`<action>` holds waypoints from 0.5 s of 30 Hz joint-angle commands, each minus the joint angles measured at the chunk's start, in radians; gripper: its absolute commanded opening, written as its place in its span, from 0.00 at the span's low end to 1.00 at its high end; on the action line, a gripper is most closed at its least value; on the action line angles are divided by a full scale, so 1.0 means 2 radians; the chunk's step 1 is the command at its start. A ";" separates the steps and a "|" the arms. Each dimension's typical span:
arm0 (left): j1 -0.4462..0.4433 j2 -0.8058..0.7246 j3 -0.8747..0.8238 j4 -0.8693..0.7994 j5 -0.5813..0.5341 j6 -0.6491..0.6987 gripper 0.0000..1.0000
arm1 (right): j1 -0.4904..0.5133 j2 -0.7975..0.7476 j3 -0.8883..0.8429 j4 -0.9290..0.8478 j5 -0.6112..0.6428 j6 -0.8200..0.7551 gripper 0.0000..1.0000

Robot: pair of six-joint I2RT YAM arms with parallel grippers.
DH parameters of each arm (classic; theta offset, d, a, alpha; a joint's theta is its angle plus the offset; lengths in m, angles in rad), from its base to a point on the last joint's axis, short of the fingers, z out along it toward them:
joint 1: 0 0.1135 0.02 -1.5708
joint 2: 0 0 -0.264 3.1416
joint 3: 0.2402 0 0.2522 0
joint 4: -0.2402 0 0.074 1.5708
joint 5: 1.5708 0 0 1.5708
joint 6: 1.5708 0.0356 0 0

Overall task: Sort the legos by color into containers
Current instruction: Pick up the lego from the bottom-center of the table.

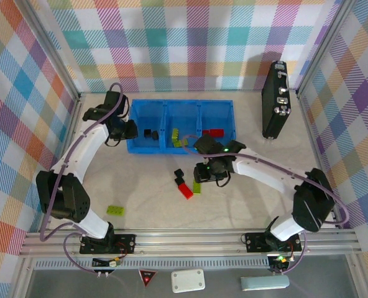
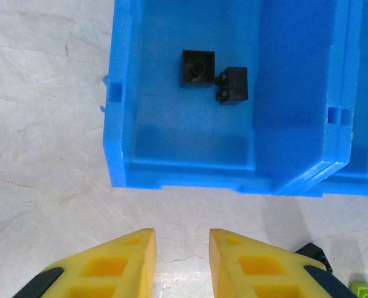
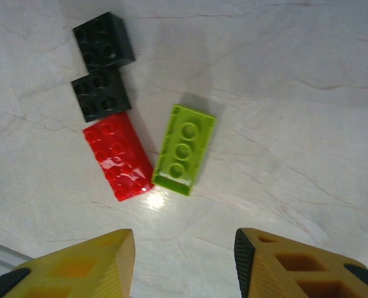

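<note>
Starting at the far left, a lone green brick (image 1: 115, 210) lies on the table (image 1: 252, 208) near the left arm's base, well apart from everything else. The left gripper (image 2: 181, 239) hangs just outside the left end of the blue tray (image 1: 181, 103), its jaws drawn in to a narrow slit with nothing between them. Ahead of it, the left compartment (image 2: 190, 136) holds two black bricks (image 2: 198, 67) side by side. The middle compartment (image 1: 183, 118) has green bricks (image 1: 176, 135) near its front wall. The right compartment (image 1: 216, 117) holds a red brick (image 1: 215, 132), so each colour has its place.

In front of the tray, four legos lie in a cluster. Two black cubes (image 3: 103, 40) sit in a row, and the nearer one touches a loose red brick (image 3: 117, 155). A loose green brick (image 3: 184, 149) lies just beside the red one, and their near corners meet or all but meet. The right gripper (image 3: 184, 239) hovers over this cluster, jaws apart and empty, and looks lined up on the green piece.

The crowding is the main risk. The green brick sits skewed to the fingers, so one finger may land on the red brick. That could shove the row or pinch both colours together. A grip on a corner could also let the brick twist out over the wrong compartment. With the left arm parked at the tray, both arms reaching in at once could collide.

At the far right, a black case (image 1: 275, 99) stands clear of the work.
</note>
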 commanded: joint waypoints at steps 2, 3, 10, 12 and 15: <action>0.005 -0.019 -0.025 0.044 0.008 0.013 0.29 | 0.029 0.039 0.040 -0.016 0.014 0.001 0.48; 0.007 -0.024 -0.031 0.051 0.011 0.014 0.29 | 0.033 0.052 0.048 -0.019 0.013 -0.001 0.48; 0.017 -0.038 -0.054 0.071 0.008 0.010 0.29 | 0.063 0.124 0.104 -0.036 0.020 -0.022 0.48; 0.019 -0.040 -0.056 0.071 0.007 0.010 0.29 | 0.068 0.142 0.118 -0.042 0.022 -0.027 0.48; 0.023 -0.043 -0.057 0.071 0.007 0.010 0.29 | 0.074 0.167 0.137 -0.050 0.030 -0.034 0.48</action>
